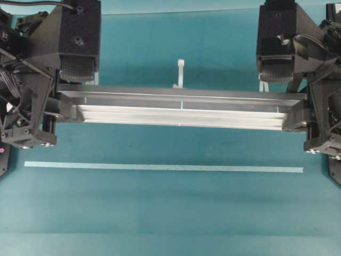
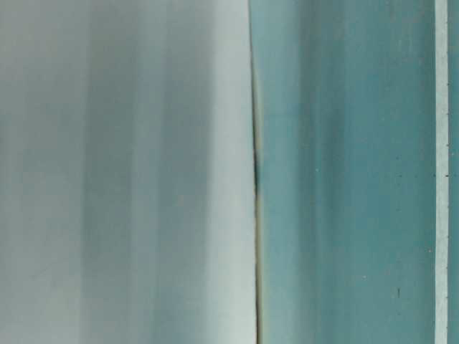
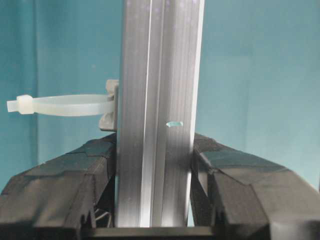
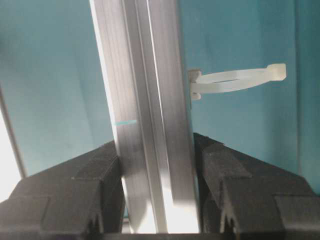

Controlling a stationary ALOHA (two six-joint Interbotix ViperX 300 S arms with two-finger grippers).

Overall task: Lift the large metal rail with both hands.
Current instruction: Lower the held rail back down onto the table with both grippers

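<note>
Overhead view: a long silver metal rail with lengthwise grooves runs left to right across a teal table. The left gripper clamps the rail's left end and the right gripper clamps its right end, each a black lattice-framed unit with cables. A whitish peg sticks out from the rail's far side near the middle; another shows near the right end, beside the right arm. Nearer the viewer, well apart from the rail, a thin pale tape strip lies parallel to it on the table.

Table-level view: the picture is blurred. A broad pale grey surface fills the left half, teal fills the right, and a thin pale strip runs down the far right edge. What the grey surface is cannot be told.

Left wrist view: the rail runs straight up the middle. The left jaws are closed on it, a black padded finger pressing each side. A whitish looped peg juts out to the left of the rail.

Right wrist view: the rail again runs up the middle, tilted slightly. The right jaws are closed on it, with a padded finger against each side. A whitish looped peg juts out to the right.
</note>
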